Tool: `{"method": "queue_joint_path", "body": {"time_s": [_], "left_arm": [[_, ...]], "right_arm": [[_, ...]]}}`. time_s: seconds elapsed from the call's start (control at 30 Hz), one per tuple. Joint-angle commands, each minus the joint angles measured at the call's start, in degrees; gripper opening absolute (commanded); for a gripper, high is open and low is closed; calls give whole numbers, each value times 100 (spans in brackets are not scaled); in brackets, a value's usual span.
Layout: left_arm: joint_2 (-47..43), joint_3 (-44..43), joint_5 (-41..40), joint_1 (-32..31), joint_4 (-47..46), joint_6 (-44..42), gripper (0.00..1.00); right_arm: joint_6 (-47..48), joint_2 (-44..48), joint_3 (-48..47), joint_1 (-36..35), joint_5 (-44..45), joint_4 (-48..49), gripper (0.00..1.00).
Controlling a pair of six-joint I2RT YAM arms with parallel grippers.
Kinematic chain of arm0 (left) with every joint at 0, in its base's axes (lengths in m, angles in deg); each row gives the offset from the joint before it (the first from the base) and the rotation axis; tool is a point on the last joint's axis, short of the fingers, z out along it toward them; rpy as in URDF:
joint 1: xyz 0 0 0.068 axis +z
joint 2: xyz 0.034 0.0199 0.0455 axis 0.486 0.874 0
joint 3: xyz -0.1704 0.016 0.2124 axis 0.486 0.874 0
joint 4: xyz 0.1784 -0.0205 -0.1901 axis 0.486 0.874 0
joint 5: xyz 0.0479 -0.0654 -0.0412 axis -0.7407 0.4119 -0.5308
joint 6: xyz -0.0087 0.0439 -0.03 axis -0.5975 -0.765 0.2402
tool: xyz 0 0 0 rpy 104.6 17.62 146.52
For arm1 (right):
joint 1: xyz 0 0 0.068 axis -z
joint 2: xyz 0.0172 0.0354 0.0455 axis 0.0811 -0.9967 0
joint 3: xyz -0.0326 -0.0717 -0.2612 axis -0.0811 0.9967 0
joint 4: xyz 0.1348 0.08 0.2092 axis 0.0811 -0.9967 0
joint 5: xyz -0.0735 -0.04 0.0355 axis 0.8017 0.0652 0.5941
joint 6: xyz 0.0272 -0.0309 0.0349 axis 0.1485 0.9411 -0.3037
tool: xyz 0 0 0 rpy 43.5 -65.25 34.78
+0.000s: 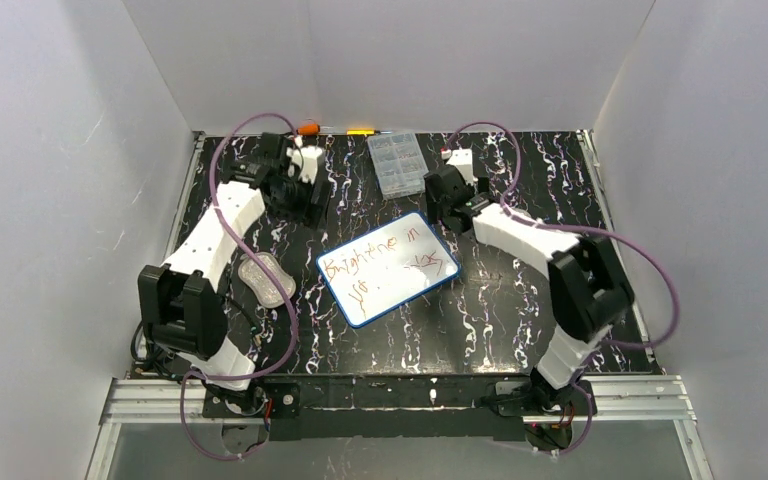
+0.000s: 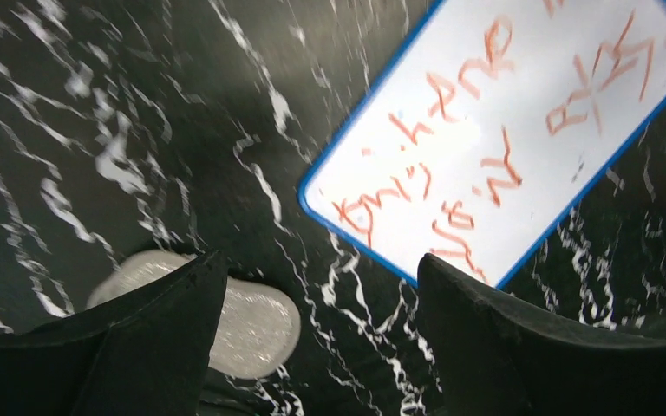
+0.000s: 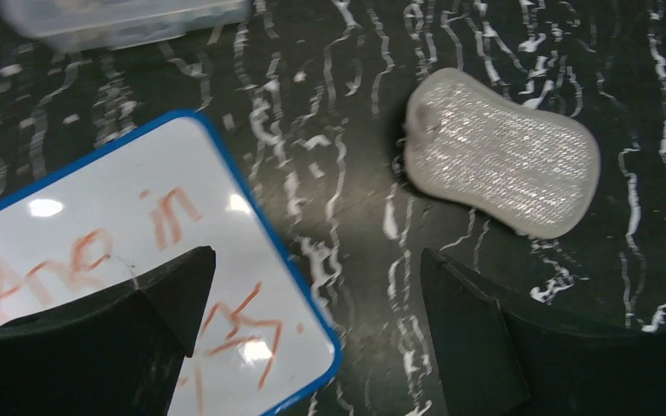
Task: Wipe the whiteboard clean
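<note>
The whiteboard (image 1: 388, 267) lies tilted in the middle of the black marbled table, blue-rimmed and covered in reddish-brown scribbles. It also shows in the left wrist view (image 2: 503, 130) and the right wrist view (image 3: 121, 251). A grey glittery eraser pad (image 1: 265, 278) lies left of the board, partly behind my left finger (image 2: 139, 347) in the left wrist view (image 2: 251, 325). A second such pad (image 3: 501, 154) lies right of the board, hidden under my right arm from above. My left gripper (image 1: 300, 195) (image 2: 321, 260) and right gripper (image 1: 447, 200) (image 3: 316, 253) hover open and empty beyond the board's far corners.
A clear plastic compartment box (image 1: 397, 163) (image 3: 121, 17) stands at the back centre. An orange object (image 1: 309, 128) and a yellow one (image 1: 361, 131) lie at the table's far edge. White walls enclose the table on three sides.
</note>
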Motion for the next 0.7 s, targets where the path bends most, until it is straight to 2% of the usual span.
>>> {"method": "queue_joint_path", "body": {"time_s": [0.0,0.13,0.43,0.53,0.63,0.67], "left_arm": [[-380,1061,-69,-60,139,72,79],[-585,1539,-60,-60,117,-51,79],[-704,1730,-74,-62,150,-6,80],[-640,1876,-78,-70,146,87,80],[-563,2026,-102,-66,57,194,80],[-548,2095,-106,-70,12,222,80]], "right_arm": [[363,-851,-740,389,309,-554,93],[339,-1339,-1135,826,-14,-534,89],[626,-2211,-1794,1225,-295,-573,82],[608,-2376,-1820,1364,-304,-584,66],[557,-2466,-1763,1572,-782,-529,42],[531,-2490,-1743,1606,-856,-534,38]]}}
